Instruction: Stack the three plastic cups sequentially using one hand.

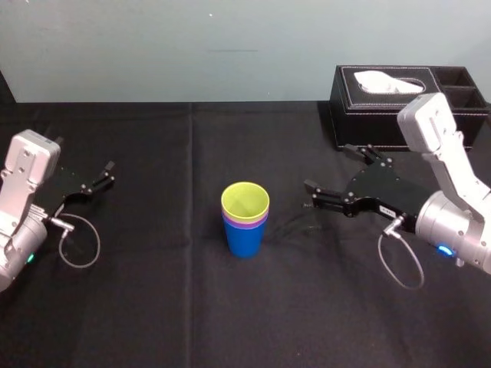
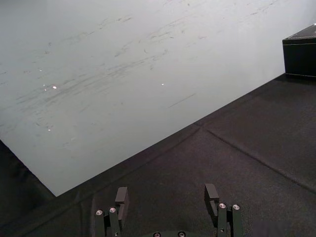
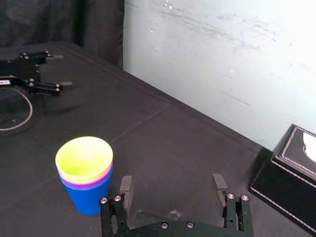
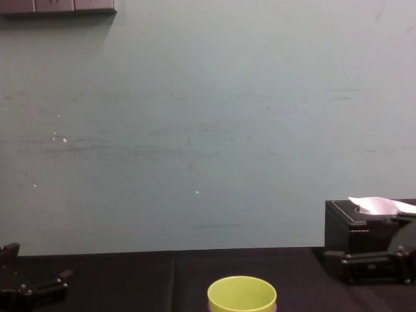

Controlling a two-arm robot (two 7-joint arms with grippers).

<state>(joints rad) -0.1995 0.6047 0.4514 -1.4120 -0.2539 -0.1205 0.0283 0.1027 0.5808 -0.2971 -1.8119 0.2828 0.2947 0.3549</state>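
Right pincer hovers empty, its jaws spread wide, just right of the stack at the middle of the bench. The yellow-green cup sits nested in the pink cup, which sits in the purple cup, which sits in the blue cup. Left pincer is parked near the left edge, also spread. Stacking looks done. A careless leftward sweep could clip the light stack and topple it.
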